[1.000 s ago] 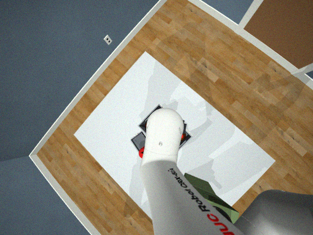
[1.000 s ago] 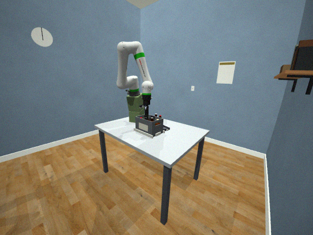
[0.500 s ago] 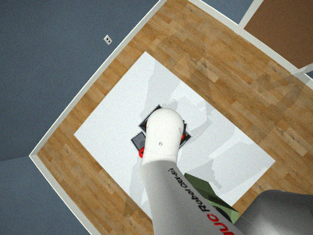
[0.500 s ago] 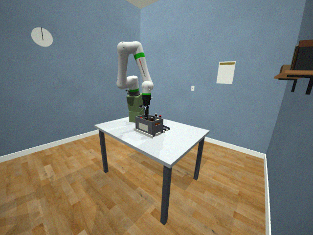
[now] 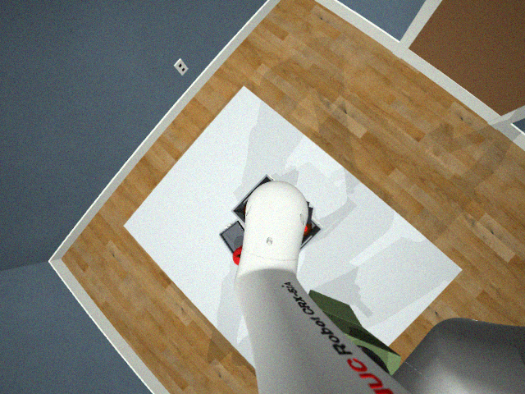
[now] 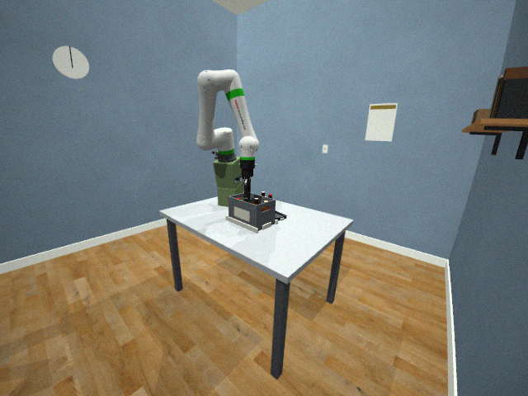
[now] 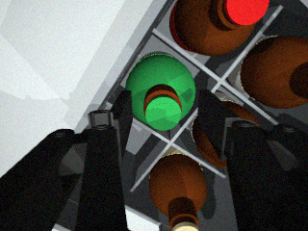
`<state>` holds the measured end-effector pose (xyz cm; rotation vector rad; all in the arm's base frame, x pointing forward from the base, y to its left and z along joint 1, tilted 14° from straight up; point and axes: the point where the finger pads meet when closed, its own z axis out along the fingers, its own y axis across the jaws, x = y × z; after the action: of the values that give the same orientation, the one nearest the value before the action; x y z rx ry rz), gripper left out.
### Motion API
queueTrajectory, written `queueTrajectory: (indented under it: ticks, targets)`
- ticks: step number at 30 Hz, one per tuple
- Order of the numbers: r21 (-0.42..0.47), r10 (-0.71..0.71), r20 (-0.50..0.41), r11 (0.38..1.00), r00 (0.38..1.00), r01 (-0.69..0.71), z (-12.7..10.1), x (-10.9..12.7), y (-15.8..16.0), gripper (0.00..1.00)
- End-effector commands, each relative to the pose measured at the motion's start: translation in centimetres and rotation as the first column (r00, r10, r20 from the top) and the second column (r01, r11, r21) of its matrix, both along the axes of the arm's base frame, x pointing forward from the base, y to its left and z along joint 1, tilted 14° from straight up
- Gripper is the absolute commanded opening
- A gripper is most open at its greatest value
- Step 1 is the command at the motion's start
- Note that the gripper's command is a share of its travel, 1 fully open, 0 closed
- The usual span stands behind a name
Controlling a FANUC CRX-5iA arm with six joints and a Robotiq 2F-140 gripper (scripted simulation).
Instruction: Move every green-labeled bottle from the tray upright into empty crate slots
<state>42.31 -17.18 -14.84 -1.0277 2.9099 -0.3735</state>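
Green-capped bottle (image 7: 163, 113) | upright in crate (image 6: 252, 211) (image 7: 186, 52) | gripper (image 6: 247, 198) (image 7: 165, 105) seemingly open

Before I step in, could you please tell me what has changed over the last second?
Nothing visibly changed: the white arm keeps its pose, with the tool over the crate. The crate and the tray stay in place.
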Motion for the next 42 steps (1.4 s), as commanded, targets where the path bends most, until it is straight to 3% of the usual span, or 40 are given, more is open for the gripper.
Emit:
queueTrajectory:
  ticks: [1,23,42]
  targets:
    - [0.000,0.000,0.001,1.000,1.000,0.000,0.1,0.1,0.0,0.44]
    - [0.000,0.000,0.001,1.000,1.000,0.000,1.8,-0.1,0.4,0.44]
    - [0.000,0.000,0.001,1.000,1.000,0.000,6.6,-0.7,1.5,0.44]
